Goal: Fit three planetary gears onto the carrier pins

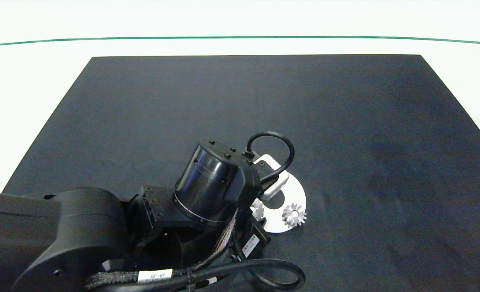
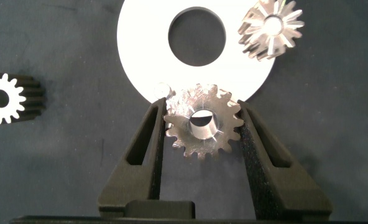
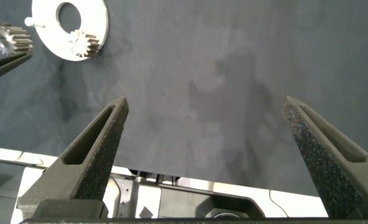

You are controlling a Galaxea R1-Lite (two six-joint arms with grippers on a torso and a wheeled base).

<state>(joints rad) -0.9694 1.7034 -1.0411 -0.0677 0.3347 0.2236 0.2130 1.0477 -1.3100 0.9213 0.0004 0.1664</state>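
Though at disc's edge, gear [image 2: 201, 121] between left tool [image 2: 201, 124] fingers.

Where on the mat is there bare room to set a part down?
The black mat is bare beyond and right of the white disc. It is crowded near the disc, where the left claw holds a gear.

- The right hand [image 3: 206, 146] hung with its two fingers spread wide over the bare dark worktop [image 3: 234, 81].
- Well beyond it lay the white disc [image 3: 50, 34], one gear [image 3: 83, 43] seated near its rim.
- Beside the disc, the left hand [image 3: 0, 50] gripped another gear [image 3: 10, 40].
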